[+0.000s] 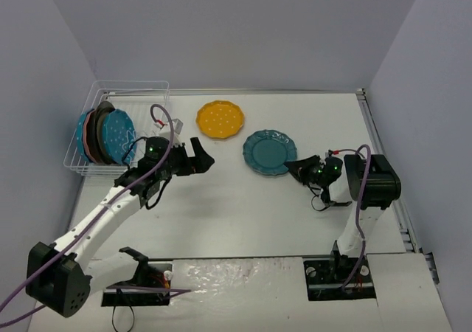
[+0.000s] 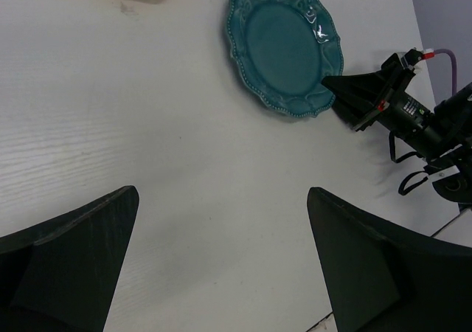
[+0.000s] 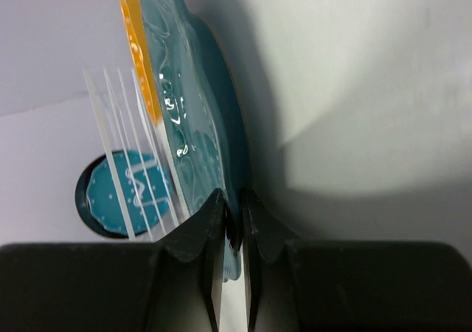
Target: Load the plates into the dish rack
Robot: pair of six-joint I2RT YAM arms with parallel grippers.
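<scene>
The dark teal plate [image 1: 269,152] lies on the white table right of centre; it also shows in the left wrist view [image 2: 284,44]. My right gripper [image 1: 291,167] is shut on its near right rim, with the jaws pinching the edge [image 3: 233,221]. The yellow plate [image 1: 220,118] lies flat behind the middle. The dish rack [image 1: 94,96] stands at the back left and holds several plates on edge, among them a bright blue dotted one [image 1: 116,136] and a pink one [image 1: 90,142]. My left gripper [image 1: 204,153] is open and empty over bare table [image 2: 221,199].
The table's right edge [image 1: 383,155] runs close behind my right arm. Grey walls close in the back and both sides. The right gripper [image 2: 343,90] shows in the left wrist view, touching the teal plate's rim.
</scene>
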